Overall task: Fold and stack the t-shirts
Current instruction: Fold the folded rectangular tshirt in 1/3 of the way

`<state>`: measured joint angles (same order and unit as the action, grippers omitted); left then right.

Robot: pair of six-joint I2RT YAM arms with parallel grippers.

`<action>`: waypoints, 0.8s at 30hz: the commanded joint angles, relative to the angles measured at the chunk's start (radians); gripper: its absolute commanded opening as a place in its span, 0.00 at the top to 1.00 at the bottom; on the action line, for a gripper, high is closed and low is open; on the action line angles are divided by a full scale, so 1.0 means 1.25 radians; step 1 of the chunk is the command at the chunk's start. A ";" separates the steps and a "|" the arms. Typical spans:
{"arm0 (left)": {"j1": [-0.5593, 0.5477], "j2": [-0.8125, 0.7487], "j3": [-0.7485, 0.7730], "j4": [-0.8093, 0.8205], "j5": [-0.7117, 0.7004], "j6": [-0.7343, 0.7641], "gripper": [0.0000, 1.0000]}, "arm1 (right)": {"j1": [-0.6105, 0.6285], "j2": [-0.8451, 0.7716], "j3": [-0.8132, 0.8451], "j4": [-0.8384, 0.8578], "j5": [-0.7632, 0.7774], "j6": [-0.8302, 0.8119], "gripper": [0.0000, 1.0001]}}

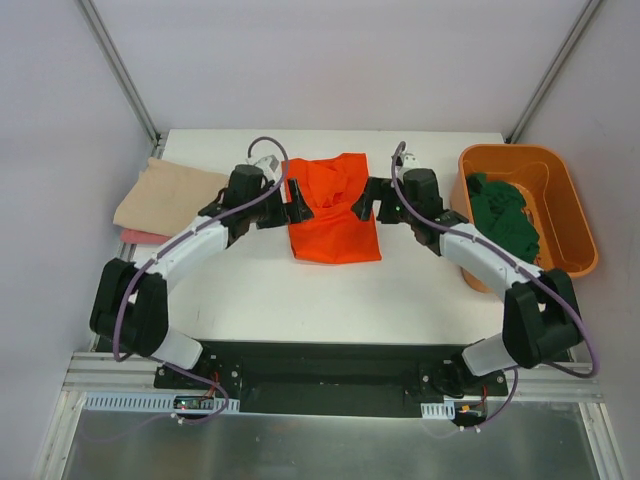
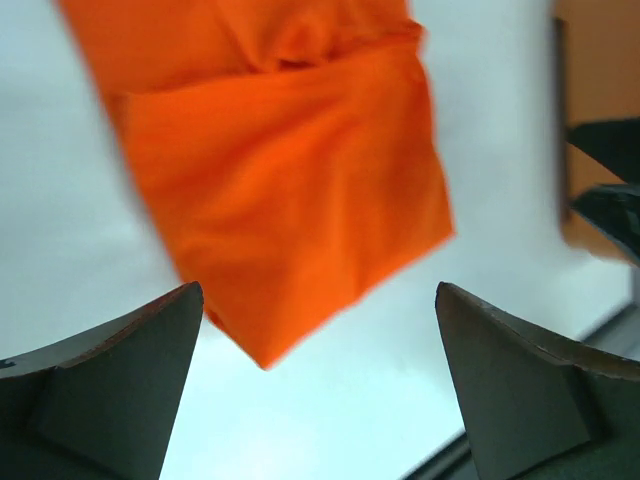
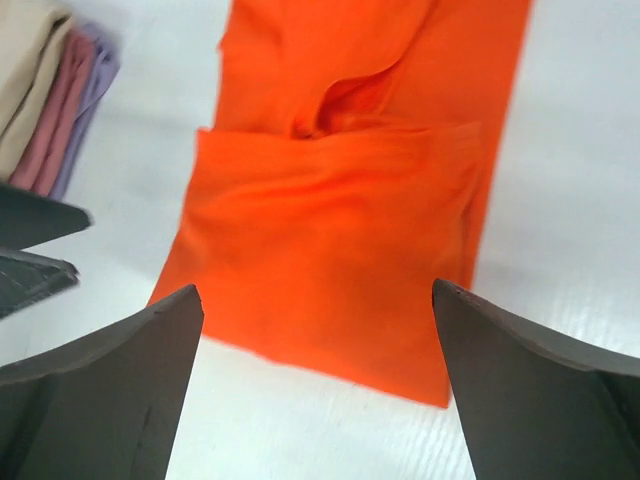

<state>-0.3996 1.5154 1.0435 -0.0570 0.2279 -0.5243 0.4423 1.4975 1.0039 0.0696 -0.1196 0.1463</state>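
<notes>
Orange t-shirt [image 1: 335, 212] is seen part-folded at centre of table [image 1: 400, 290] btwn left gripper [image 1: 298, 207] & right gripper [image 1: 367, 200], both wide open & empty; beige t-shirt [image 1: 165, 195] & pink t-shirt [image 3: 60, 115] are stacked far left, dark green t-shirt [image 1: 500, 215] is not yet taken from orange bin [image 1: 572, 215].

A shirt [image 1: 335, 215] lies centred on the table [image 1: 400, 290], between the left gripper [image 1: 297, 212] and right gripper [image 1: 364, 208]; a stack [image 1: 165, 195] lies far left. Far right, a bin [image 1: 505, 152] holds more shirts [image 1: 500, 215].

top view looks down from behind; both wrist views closely share orange t-shirt [image 2: 290, 180]
</notes>
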 commanded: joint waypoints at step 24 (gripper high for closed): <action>-0.089 0.049 -0.280 0.125 0.159 -0.048 0.01 | 0.056 0.080 -0.270 0.084 -0.086 0.214 0.04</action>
<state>-0.5152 1.6379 0.7849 0.1722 0.4885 -0.5667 0.4919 1.6524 0.8017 0.2085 -0.2344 0.3618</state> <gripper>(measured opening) 0.990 0.964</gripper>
